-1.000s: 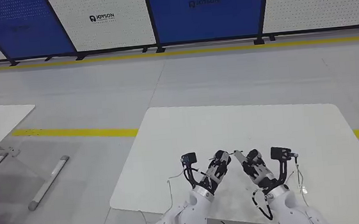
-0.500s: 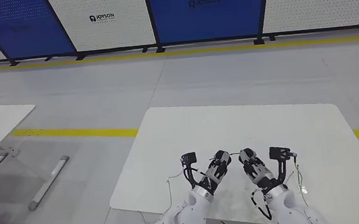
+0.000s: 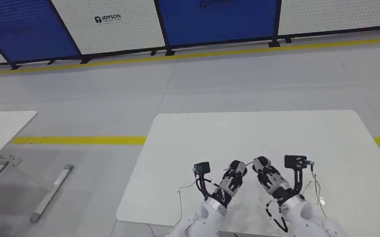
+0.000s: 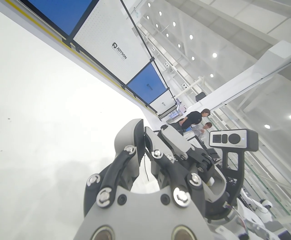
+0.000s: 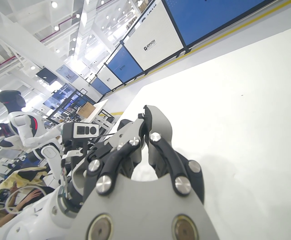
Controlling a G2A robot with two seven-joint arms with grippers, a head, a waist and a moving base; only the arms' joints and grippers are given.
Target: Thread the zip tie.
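Well above the front part of the white table [image 3: 259,129], my two grippers stand tip to tip. The left gripper [image 3: 235,168] [image 4: 144,129] is shut on a thin black zip tie [image 4: 145,167], whose loose strap hangs down between its fingers. My right gripper [image 3: 260,165] [image 5: 143,114] is shut on the zip tie's small black head end, and the strap [image 5: 106,135] runs from there toward the left arm. In the top view the zip tie [image 3: 247,162] shows as a short dark line bridging the two grippers. The right gripper's fingers [image 4: 175,141] sit just to the right of the left fingertips.
The table's front edge [image 3: 158,220] lies below the grippers. A second white table [image 3: 0,128] stands at the far left, with a yellow floor line running up to it. Blue and white partition panels [image 3: 221,10] close off the back.
The right gripper has shifted a little toward the left gripper, narrowing the gap between the tips. The left gripper has barely moved.
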